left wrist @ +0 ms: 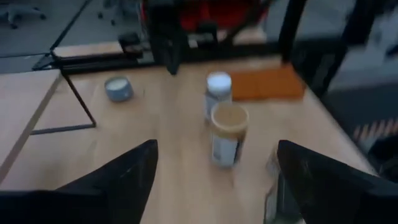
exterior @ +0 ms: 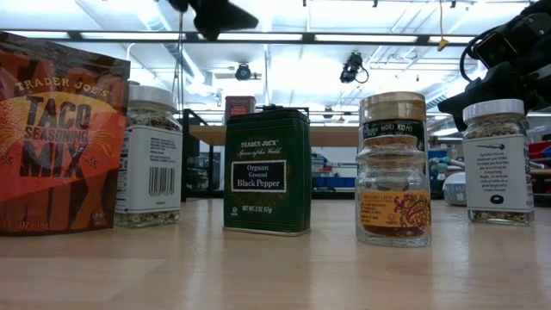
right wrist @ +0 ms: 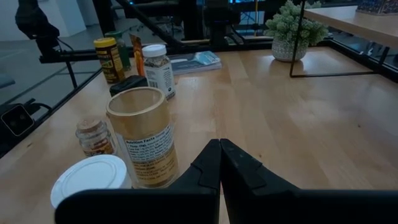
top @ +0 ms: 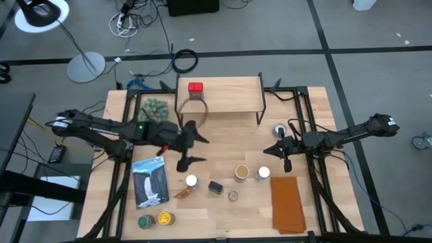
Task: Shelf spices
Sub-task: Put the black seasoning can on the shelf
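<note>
Spices lie scattered over the front half of the tabletop (top: 223, 142): a white-lidded jar (top: 191, 181), a dark pepper tin (top: 215, 187), a tan-lidded jar (top: 241, 173), and another white-lidded jar (top: 263, 174). One red-lidded jar (top: 196, 88) stands on the shelf (top: 229, 94) at the tabletop's back. Left tool (top: 194, 148) hovers between shelf and spices, its fingers spread wide, holding nothing. Right tool (top: 276, 150) waits clenched and empty beside the silvery tin (top: 279, 128).

Left hand (top: 197, 148) hangs with fingers spread; right hand (top: 275, 151) waits closed.
</note>
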Controlling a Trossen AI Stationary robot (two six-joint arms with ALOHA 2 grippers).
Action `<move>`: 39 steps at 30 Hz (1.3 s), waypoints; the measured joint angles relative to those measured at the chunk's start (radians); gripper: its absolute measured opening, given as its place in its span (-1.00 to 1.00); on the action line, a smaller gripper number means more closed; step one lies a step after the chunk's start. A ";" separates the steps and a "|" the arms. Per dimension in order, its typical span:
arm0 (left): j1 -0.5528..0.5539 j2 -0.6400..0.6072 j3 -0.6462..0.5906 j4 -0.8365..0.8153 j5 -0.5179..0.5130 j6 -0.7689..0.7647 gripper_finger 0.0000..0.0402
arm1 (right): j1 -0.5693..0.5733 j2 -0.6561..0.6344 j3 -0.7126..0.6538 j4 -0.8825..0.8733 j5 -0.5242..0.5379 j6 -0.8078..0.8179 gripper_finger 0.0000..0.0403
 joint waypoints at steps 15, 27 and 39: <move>-0.178 0.372 0.341 -0.431 -0.061 0.034 0.55 | 0.000 0.000 0.000 0.000 0.000 0.000 -0.96; -0.228 0.614 0.470 -0.462 -0.063 0.010 0.55 | 0.000 0.000 0.000 0.000 0.000 0.000 -0.96; -0.229 0.689 0.494 -0.479 -0.061 0.009 0.53 | 0.000 0.000 0.000 0.000 0.000 0.000 -0.96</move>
